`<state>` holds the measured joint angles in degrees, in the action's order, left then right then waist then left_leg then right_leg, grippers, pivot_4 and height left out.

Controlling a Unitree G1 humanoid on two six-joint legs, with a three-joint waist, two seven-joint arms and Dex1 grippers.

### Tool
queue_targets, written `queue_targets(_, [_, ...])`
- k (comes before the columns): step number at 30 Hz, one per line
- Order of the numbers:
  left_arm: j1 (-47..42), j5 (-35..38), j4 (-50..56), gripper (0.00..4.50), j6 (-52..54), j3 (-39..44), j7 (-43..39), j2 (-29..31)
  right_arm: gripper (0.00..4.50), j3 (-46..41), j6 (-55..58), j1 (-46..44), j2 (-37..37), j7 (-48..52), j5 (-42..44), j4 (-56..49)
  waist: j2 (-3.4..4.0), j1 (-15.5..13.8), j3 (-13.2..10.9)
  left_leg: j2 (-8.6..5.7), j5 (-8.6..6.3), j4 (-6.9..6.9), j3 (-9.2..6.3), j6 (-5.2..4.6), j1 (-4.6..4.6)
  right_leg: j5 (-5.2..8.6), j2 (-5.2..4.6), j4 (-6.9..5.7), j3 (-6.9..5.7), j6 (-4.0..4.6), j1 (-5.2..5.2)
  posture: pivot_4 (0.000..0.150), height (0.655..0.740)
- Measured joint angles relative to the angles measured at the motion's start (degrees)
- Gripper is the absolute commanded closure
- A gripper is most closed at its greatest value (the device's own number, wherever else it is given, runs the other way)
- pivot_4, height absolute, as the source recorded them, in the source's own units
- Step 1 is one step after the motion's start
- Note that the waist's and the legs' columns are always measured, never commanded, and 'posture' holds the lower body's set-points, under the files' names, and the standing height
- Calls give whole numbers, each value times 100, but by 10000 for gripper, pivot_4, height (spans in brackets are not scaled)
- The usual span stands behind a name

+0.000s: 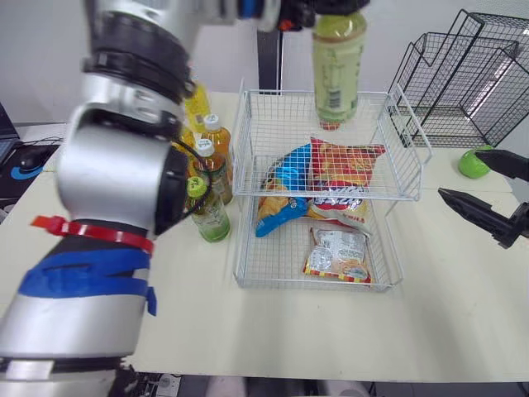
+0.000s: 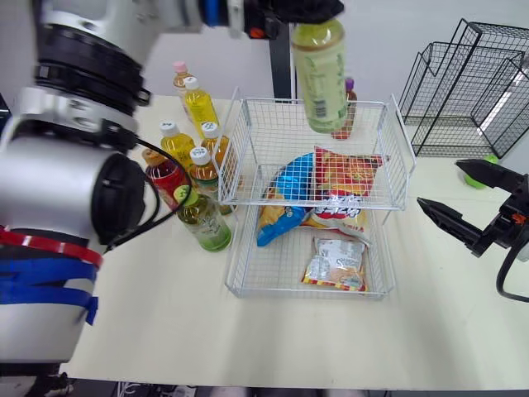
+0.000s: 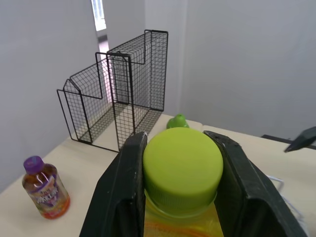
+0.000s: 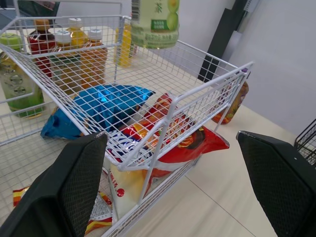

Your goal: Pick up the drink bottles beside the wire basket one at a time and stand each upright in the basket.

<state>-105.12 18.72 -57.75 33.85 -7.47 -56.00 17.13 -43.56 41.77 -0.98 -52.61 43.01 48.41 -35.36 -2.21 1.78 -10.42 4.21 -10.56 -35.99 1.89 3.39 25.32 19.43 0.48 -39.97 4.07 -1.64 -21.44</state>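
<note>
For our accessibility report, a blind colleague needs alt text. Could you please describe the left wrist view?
Two black fingers grip the green cap of a drink bottle from both sides. Behind, on the pale table, stand a black mesh rack and a small purple-capped bottle.

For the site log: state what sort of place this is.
Probably an office or lab test room: a pale table against plain white walls, black mesh file racks, and a staged wire basket of snacks with bottles beside it.

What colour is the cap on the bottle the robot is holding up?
Lime green. The cap shows best in the left wrist view.
</note>
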Motion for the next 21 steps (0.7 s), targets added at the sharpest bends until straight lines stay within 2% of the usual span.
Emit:
queue_targets(4, [9,-313,-805,31161,-779,117,411,-638,0,0,-6,99,158,-244,8,-214,2,3,-2,-16,0,-1,-10,-1,10,3,-6,1,5,-5,-2,1500,7400])
queue_targets(8, [9,-543,-1303,31161,-1316,271,715,-989,0,-7,-4,214,201,-447,38,-371,7,10,-4,-31,0,-1,-14,-1,12,7,-16,0,7,-12,-2,1500,7400])
queue_targets(19, [-31,-892,-1720,31161,-1844,735,1159,-1247,0,-18,-3,280,212,-716,244,-586,9,-6,-3,-50,2,-5,-26,-2,12,10,-31,-2,0,-17,8,1500,7400])
queue_targets(21, [-31,-919,-1730,23926,-1820,818,1152,-1253,0,-18,-3,279,212,-741,245,-588,10,-6,-3,-50,2,-5,-26,-1,12,10,-31,-2,0,-17,8,1500,7400])
